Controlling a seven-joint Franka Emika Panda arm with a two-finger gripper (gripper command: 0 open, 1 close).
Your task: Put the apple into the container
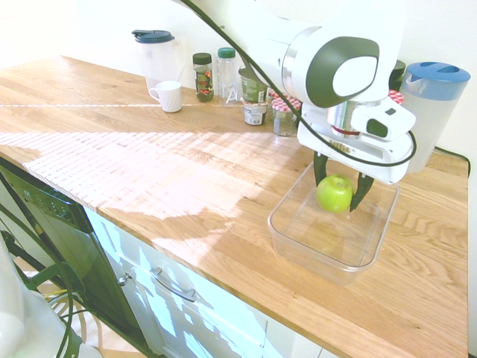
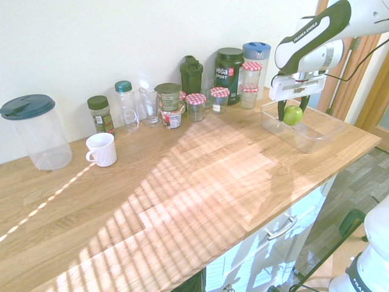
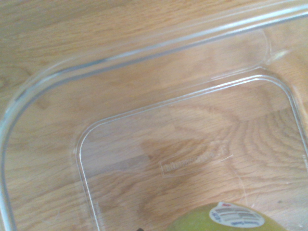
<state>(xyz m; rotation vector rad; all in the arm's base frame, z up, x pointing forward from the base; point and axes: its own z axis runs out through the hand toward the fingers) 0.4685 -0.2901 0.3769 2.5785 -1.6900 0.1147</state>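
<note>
One apple (image 1: 335,194), green, gripped between fingers of claw (image 1: 341,195), held over clear container (image 1: 277,237). Sticker visible on apple in wrist view. Container sits on wooden counter (image 1: 223,179). Blue-lidded pitcher (image 1: 428,112) near container; white mug (image 1: 170,97) well apart.

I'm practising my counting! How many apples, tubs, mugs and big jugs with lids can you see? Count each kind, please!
Apple: 1
Tub: 1
Mug: 1
Jugs: 2
Total: 5
</note>
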